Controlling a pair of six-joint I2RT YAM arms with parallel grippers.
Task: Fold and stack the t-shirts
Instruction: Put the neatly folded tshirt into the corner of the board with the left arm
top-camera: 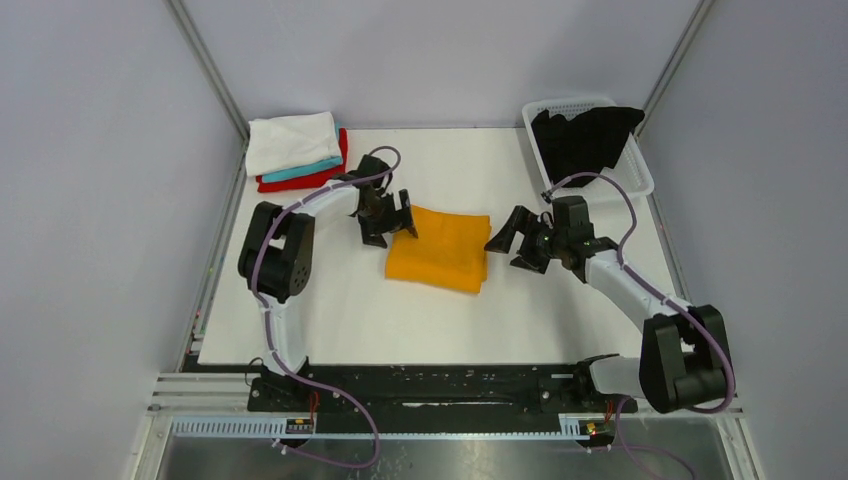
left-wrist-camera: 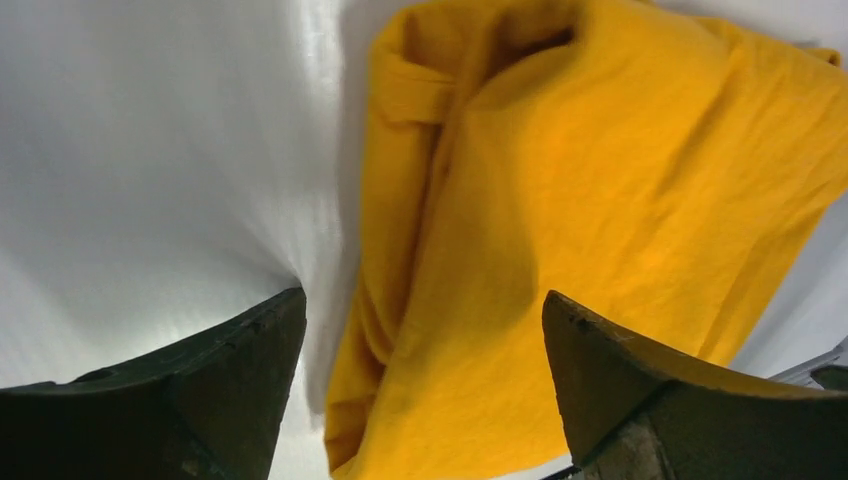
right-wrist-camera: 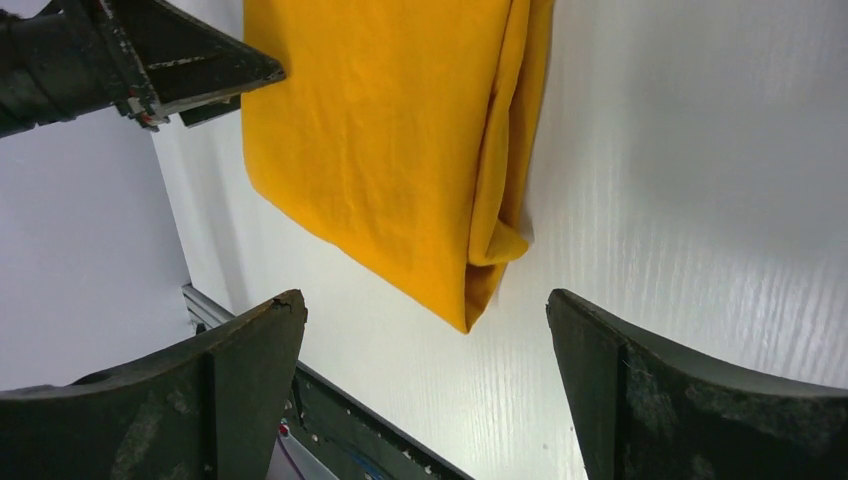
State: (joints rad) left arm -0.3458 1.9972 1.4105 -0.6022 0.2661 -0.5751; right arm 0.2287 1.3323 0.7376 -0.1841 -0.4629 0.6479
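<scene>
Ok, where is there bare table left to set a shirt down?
The near strip between the mustard shirt and the arm bases is bare, as is the far middle between the folded stack and the basket. The centre is crowded: left gripper and right gripper flank the shirt.

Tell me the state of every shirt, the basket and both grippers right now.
Mustard-orange cotton t-shirt: folded, flat between the grippers.
White cotton t-shirt: folded, top of pile.
Teal t-shirt: folded, middle of pile.
Red t-shirt: folded, bottom of pile.
Black t-shirt: unfolded, bunched in the basket.
White plastic lattice basket: upright, holding the black shirt.
Left gripper: open, empty.
Right gripper: open, empty.
</scene>
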